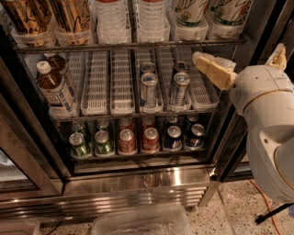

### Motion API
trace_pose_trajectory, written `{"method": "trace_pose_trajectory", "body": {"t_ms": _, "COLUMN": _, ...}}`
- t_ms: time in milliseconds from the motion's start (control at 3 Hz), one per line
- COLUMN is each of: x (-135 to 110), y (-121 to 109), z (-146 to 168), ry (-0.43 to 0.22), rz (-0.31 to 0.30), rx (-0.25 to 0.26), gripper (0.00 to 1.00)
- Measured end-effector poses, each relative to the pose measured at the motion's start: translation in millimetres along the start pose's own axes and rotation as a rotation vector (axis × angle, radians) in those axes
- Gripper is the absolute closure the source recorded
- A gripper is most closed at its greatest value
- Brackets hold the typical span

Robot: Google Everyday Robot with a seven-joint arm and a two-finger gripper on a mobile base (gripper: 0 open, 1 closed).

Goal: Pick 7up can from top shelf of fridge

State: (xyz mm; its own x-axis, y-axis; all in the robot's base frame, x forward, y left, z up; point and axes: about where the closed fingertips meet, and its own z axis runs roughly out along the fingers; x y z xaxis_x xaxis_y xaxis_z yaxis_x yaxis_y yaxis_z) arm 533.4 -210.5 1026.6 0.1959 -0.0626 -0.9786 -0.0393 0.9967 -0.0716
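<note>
Camera view: fridge (138, 183) open, top shelf (128, 47) along the upper edge.
Your gripper (209, 66) hangs right of centre, below that rack, its fingers wide open; raise it squarely toward the 7up can (190, 13) at upper right.

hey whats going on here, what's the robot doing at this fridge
A one-armed robot is reaching toward an open drinks fridge. Its gripper hangs at the right, just below the top shelf, holding nothing. The 7up can, white with green lettering, sits in a bin on that shelf, above the gripper and not yet touched.
</note>
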Motion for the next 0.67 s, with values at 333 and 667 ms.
{"method": "trace_pose_trajectory", "body": {"t_ms": 333, "x": 0.0, "y": 0.0, "z": 0.0, "ry": 0.0, "rz": 0.0, "rx": 0.0, "gripper": 0.02}}
{"method": "trace_pose_trajectory", "body": {"t_ms": 667, "x": 0.0, "y": 0.0, "z": 0.0, "ry": 0.0, "rz": 0.0, "rx": 0.0, "gripper": 0.2}}
